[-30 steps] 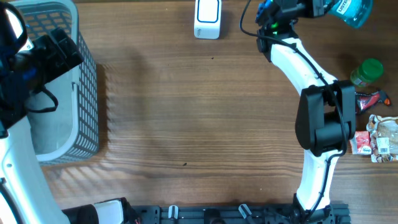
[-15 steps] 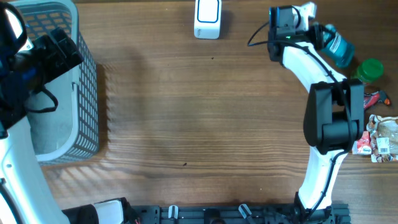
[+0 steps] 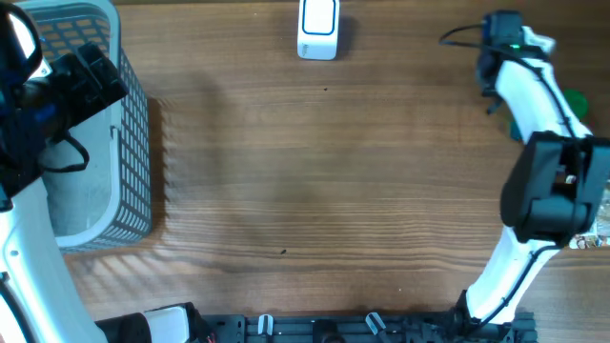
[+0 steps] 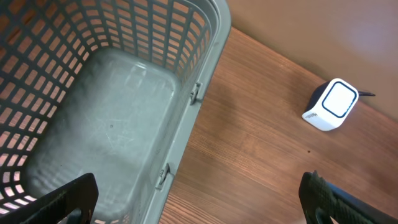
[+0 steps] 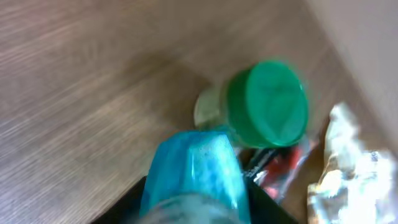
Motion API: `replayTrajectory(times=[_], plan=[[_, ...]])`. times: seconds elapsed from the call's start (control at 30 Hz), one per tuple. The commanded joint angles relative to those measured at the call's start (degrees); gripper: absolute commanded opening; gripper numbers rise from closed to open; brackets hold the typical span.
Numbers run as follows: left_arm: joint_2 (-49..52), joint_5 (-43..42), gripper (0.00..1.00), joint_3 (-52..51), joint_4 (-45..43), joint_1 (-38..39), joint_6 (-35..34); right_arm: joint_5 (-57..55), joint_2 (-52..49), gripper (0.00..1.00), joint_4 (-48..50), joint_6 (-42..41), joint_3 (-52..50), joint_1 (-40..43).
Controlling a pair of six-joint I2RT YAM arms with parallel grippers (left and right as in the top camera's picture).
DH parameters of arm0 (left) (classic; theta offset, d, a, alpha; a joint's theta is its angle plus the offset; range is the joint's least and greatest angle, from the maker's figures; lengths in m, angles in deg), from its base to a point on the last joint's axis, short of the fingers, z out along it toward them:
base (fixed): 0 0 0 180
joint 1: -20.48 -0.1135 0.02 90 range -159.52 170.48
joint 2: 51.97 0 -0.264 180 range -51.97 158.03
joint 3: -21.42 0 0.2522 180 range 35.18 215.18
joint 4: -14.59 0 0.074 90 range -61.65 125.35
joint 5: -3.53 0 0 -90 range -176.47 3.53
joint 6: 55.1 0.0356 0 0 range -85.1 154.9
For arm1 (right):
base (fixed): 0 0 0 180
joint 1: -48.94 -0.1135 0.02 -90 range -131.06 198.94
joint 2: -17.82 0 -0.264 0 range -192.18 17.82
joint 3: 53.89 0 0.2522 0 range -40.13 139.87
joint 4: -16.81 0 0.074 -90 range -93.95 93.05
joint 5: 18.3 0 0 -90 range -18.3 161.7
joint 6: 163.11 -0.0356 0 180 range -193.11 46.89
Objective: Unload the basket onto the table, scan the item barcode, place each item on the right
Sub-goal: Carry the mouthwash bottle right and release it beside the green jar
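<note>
Basket (image 3: 134, 143) one, scanner (image 3: 317, 27) one, blue bottle (image 5: 196, 168) one; left jaws apart; right jaws around bottle, grip unclear.

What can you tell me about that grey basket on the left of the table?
The grey basket looks like plastic. It is rectangular, with lattice walls of small slots, a solid, slightly scuffed floor and a rounded rim. It stands upright, open side up, at the left edge of the wooden table. Nothing shows inside it, and nothing but the table is seen touching it.
</note>
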Motion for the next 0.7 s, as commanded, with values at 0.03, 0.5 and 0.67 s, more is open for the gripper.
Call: replayTrajectory(times=[0.03,0.5,0.67], plan=[[0.1,-0.3,1.00,0.5,-0.1,-0.5,-0.1,17.0,-2.7,0.90,-2.1,-0.4,-2.0,3.7],[0.1,-0.3,1.00,0.5,-0.1,-0.5,-0.1,33.6,28.8,1.00,-4.4,1.8,2.0,-2.0],[0.1,-0.3,1.00,0.5,-0.1,-0.5,-0.1,39.2,43.2,1.00,15.1,3.1,2.0,-15.6]])
